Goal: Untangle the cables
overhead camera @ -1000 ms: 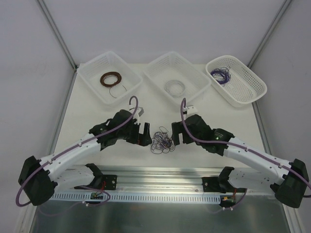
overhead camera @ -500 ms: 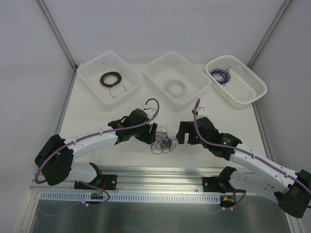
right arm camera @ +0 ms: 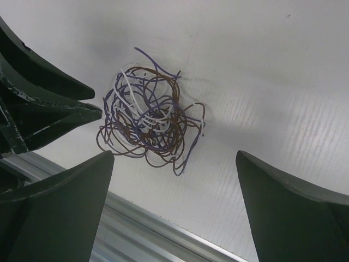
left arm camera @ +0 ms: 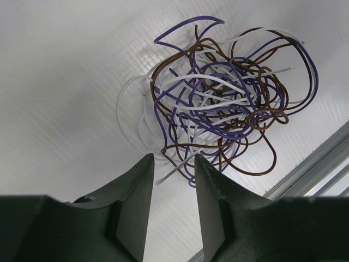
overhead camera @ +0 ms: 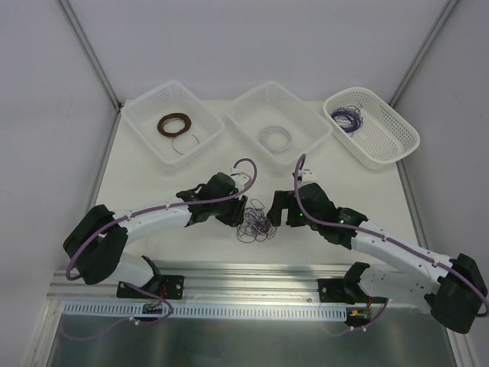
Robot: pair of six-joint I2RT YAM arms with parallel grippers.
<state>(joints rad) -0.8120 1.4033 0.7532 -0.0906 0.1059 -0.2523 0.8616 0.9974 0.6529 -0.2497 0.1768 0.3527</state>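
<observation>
- White matte table (overhead camera: pixel 137 191), finely ribbed, with a metal rail (overhead camera: pixel 252 271) along the near edge. Bare room left and right of centre.
- Three white lattice baskets (overhead camera: pixel 252 97) in a row at the far edge.
- right gripper (right arm camera: pixel 174 155): dark jaws spread wide, empty, just beside the clump.
- left gripper (left arm camera: pixel 174 159): jaws a narrow slit apart, nothing clamped, tips at the clump's edge.
- cables (overhead camera: pixel 254 220): thin purple, brown and white wires in a scribbled clump on the table between the grippers, near the rail.

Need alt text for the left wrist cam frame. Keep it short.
A loose tangle of purple, brown and white cables lies on a white table. The left gripper comes in from the bottom edge, slightly open, aimed at the near side of the tangle, with a white wire end showing in the gap. A metal rail crosses the lower right corner.
</observation>
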